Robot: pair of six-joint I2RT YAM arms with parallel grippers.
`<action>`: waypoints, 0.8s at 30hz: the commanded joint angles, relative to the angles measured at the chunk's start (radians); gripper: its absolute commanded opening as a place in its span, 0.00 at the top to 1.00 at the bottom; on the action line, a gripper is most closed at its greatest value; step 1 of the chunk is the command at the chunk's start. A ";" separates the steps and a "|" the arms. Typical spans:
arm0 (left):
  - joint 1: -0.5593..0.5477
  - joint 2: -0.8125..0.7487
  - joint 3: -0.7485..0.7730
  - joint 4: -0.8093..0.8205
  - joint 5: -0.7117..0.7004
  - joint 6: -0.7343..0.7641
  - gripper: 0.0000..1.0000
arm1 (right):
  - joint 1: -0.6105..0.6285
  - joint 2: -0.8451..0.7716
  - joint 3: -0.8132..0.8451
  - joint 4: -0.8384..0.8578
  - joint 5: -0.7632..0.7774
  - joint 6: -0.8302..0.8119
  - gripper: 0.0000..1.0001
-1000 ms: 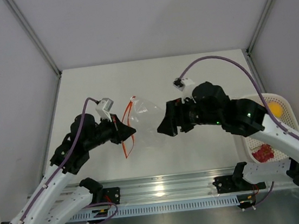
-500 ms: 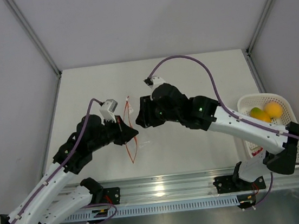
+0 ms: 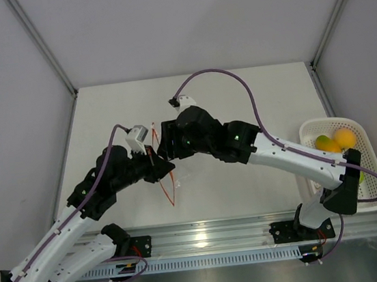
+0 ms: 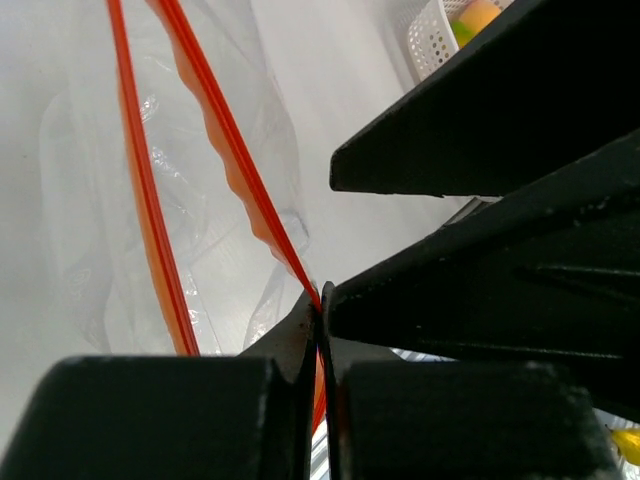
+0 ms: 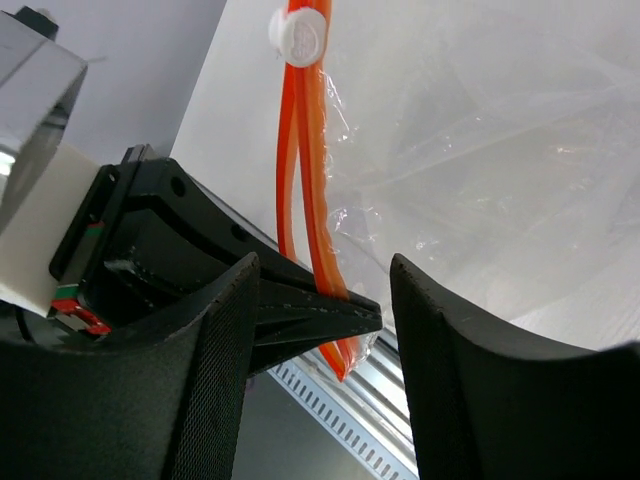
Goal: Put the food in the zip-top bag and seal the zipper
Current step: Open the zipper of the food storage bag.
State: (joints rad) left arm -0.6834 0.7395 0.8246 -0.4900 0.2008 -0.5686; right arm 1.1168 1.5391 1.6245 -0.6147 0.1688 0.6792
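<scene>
Jaws on your left end effector (image 4: 320,300) are squeezed shut on the thin orange-red zipper strip (image 5: 305,150) of the clear crinkly plastic bag (image 5: 480,150), over the middle of the table (image 3: 238,93). Your right end effector (image 5: 320,290) is half open and holds nothing. The strip runs long-ways between its jaws, with the small white tab (image 5: 298,35) further along. No fruit shows in the bag. Little yellow and green toy fruits (image 3: 343,137) sit in the white mesh basket (image 3: 362,130) by the right edge.

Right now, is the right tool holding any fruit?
No: the right tool has its jaws apart, with only the zipper and the tip of the left tool showing between them.
</scene>
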 commanded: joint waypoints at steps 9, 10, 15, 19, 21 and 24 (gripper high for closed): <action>-0.019 -0.006 -0.010 0.036 0.006 0.003 0.99 | 0.009 0.119 0.130 -0.031 0.089 -0.049 0.42; -0.018 -0.006 -0.008 0.036 0.006 0.004 0.99 | 0.009 0.136 0.138 -0.045 0.095 -0.047 0.43; -0.019 -0.005 -0.007 0.039 0.011 0.006 0.99 | 0.008 0.174 0.150 -0.060 0.124 -0.063 0.45; -0.021 0.000 -0.008 0.039 0.015 0.010 0.99 | 0.003 0.193 0.143 -0.053 0.110 -0.072 0.49; -0.021 0.003 -0.015 0.041 0.015 0.012 0.99 | 0.003 0.200 0.141 -0.048 0.103 -0.078 0.56; -0.021 0.001 -0.016 0.039 0.017 0.013 0.99 | 0.005 0.204 0.138 -0.054 0.116 -0.079 0.80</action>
State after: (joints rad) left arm -0.6937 0.7429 0.8124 -0.4927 0.2062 -0.5671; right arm 1.1137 1.7325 1.7340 -0.6754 0.2687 0.6083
